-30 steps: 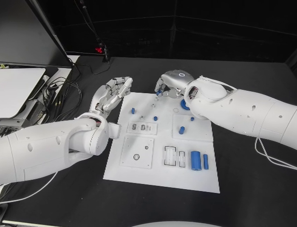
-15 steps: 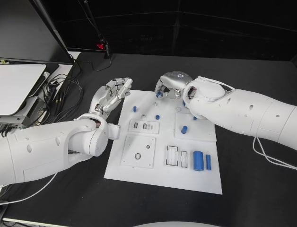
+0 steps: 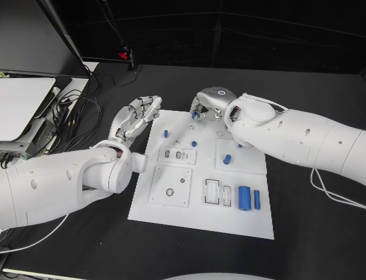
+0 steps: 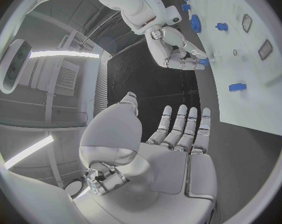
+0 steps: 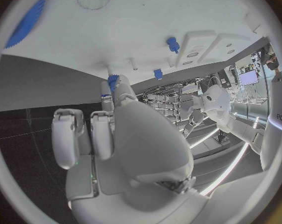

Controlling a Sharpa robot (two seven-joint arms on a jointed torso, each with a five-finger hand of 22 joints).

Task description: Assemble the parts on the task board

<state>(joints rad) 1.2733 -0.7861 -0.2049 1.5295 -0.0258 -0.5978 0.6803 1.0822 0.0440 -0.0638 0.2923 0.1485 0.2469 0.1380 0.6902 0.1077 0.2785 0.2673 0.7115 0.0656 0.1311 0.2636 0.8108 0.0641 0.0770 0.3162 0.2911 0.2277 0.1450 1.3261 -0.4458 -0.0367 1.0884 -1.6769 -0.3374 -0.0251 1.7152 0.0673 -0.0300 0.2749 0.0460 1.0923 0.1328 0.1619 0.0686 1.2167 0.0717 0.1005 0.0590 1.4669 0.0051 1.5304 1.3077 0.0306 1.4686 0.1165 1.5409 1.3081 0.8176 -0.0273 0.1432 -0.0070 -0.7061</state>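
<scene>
while unassembled — two blue cylinders [image 3: 247,198], one task board [image 3: 201,216]

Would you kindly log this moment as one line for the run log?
left hand: open, beside task board | right hand: pinching small blue part at board's far edge | large blue cylinder: lying on board

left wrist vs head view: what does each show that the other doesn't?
Left wrist alone: the left hand's empty palm, fingers straight and apart, off the board's edge. Head alone: the large blue cylinder and slim blue bar at the board's near end. Both: the right hand pinching a small blue part over the board's far edge.
</scene>
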